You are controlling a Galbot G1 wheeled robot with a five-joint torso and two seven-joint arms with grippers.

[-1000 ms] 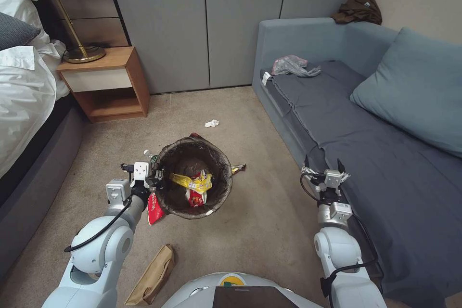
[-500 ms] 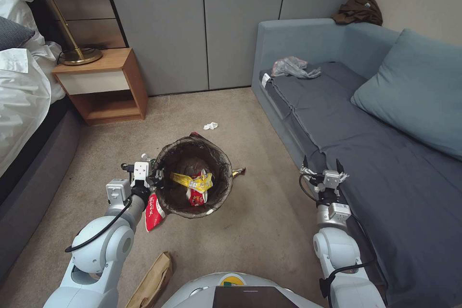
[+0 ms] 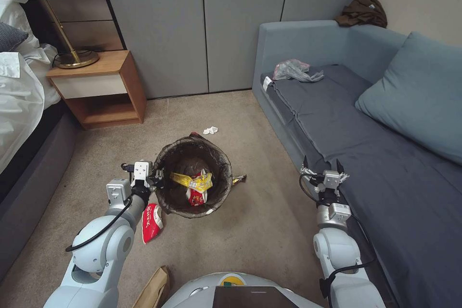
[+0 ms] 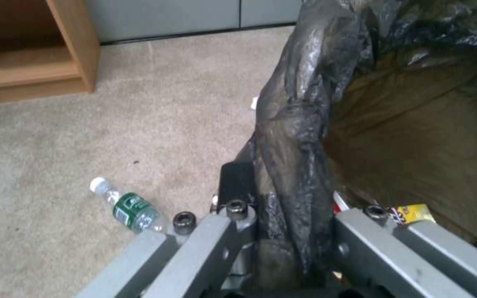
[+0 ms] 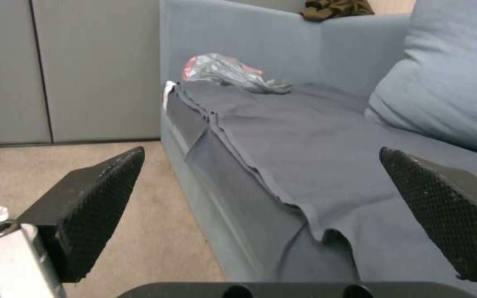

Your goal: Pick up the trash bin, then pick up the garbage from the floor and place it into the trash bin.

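Your left tool (image 3: 155, 179) is clenched on the near-left rim of the trash bin (image 3: 193, 154), one finger outside the wall and one inside, pinching the dark bag liner (image 4: 299, 136) folded over the edge. The bin sits just to the right of that tool, and inside it you can see a yellow wrapper (image 3: 192, 181) lying over a red-and-white snack packet (image 3: 196, 197).

Just behind and below the left tool, a second red-and-white packet (image 3: 152, 221) lies flat on the carpet (image 3: 269, 221), near the bin's wall. In the left wrist view a clear plastic bottle (image 4: 128, 206) with a green label lies on its side on the carpet, just beside the tool on the side away from the bin. A brown paper bag (image 3: 153, 286) lies farther back, near your base. Beyond the bin, well apart from both tools, a white tissue wad (image 3: 210, 130) rests on the carpet; a dark foil wrapper (image 3: 239, 179) lies on the carpet close against the bin's right side.

Your right tool (image 3: 323, 166) is released, fingers spread wide, held at the edge of the grey sofa (image 3: 365, 120), well apart from the bin.
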